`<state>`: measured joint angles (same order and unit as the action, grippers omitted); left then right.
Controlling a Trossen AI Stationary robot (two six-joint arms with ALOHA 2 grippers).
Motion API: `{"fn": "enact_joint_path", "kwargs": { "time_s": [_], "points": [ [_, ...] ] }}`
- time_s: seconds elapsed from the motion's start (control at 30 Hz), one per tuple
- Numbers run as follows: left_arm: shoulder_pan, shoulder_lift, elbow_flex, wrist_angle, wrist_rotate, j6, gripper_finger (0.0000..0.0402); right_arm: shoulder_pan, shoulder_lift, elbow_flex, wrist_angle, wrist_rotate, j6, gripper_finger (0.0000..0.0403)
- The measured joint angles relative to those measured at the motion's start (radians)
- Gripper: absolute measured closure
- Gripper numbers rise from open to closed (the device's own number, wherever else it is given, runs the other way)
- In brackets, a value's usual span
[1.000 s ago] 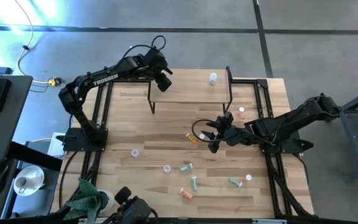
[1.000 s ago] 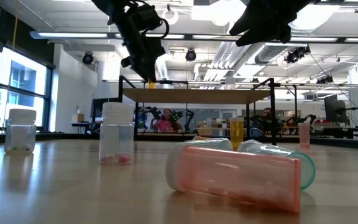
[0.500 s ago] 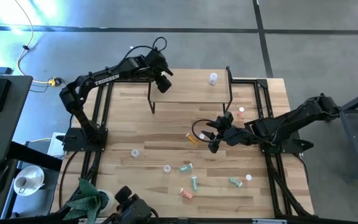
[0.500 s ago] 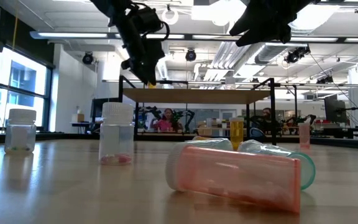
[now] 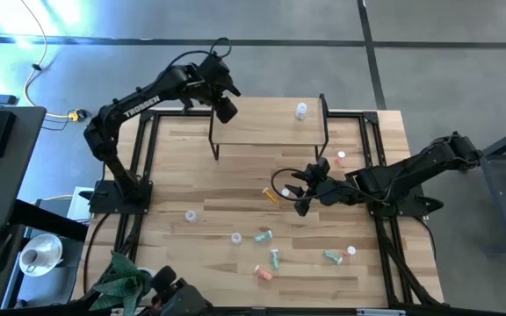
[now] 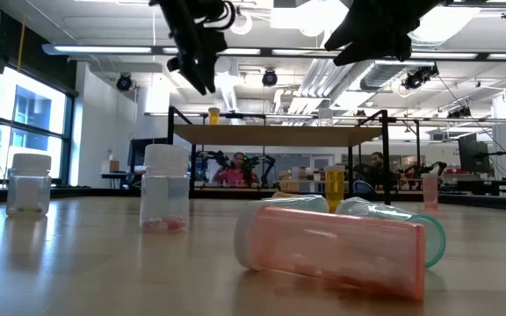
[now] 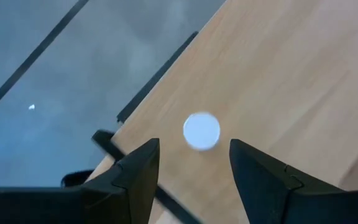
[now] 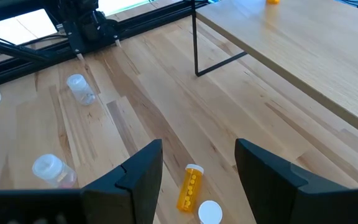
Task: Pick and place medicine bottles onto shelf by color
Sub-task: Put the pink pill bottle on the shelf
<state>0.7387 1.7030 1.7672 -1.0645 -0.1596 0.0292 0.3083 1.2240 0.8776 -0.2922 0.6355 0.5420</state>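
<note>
- Left gripper [image 7: 190, 168] hangs above the left rear corner of the shelf [image 5: 271, 132]; its fingers stand apart and hold nothing.
- Directly below it, an orange bottle [image 6: 213, 116] stands upright on the shelf top; the left wrist view shows its white cap [image 7: 201, 131] between the fingers, clear of both.
- A clear bottle [image 5: 301, 111] with a white cap stands near the right rear corner of the shelf.
- Right gripper [image 8: 197, 171] hovers over the tabletop [image 5: 218, 189] in front of the shelf, fingers spread and empty.
- An orange bottle on its side [image 8: 191, 185] lies on the tabletop below the right gripper, with a white-capped bottle [image 8: 210, 213] just beside it.
- Several more bottles are scattered on the front half of the tabletop: a pink one on its side [image 6: 332, 247] with a green one [image 6: 393, 221] behind it, and two clear ones upright [image 6: 166, 189] to the left.
- People are visible in the room beyond the table.
</note>
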Motion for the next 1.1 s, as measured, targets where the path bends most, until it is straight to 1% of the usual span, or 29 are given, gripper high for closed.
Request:
{"fn": "enact_joint_path", "kwargs": {
  "time_s": [0.07,0.17,0.27,0.4,0.6,0.7,0.8,0.93,1.1],
  "points": [
    [0.0,-0.015,0.014,-0.04,0.002,0.0,0.0216,0.0,0.0,0.0,-0.002,0.0,0.0,0.021],
    [-0.014,-0.058,0.002,-0.043,0.024,0.0,0.0216,0.0,0.0,0.0,-0.009,0.0,0.0,0.021],
    [-0.031,-0.112,-0.037,-0.036,0.073,0.006,0.0216,0.0,0.0,0.0,-0.018,0.0,0.0,0.021],
    [-0.079,-0.193,-0.121,0.009,0.082,0.008,0.0216,0.0,0.0,0.0,-0.023,0.0,0.0,0.021],
    [-0.166,-0.316,-0.312,0.206,0.082,0.01,0.0216,0.0,0.0,0.0,-0.023,0.001,0.011,0.021],
    [-0.208,-0.366,-0.403,0.304,0.084,0.017,0.0216,0.0,0.0,0.0,-0.024,0.02,0.049,0.021],
    [-0.245,-0.409,-0.499,0.386,0.084,0.019,0.0216,0.0,0.0,0.0,-0.025,0.044,0.052,0.021],
    [-0.299,-0.45,-0.631,0.509,0.083,0.02,0.0216,0.0,-0.002,0.0,-0.025,0.077,0.053,0.021],
    [-0.352,-0.463,-0.78,0.671,0.083,0.027,0.0216,0.0,-0.02,0.0,-0.025,0.154,0.062,0.021]
  ]
}}
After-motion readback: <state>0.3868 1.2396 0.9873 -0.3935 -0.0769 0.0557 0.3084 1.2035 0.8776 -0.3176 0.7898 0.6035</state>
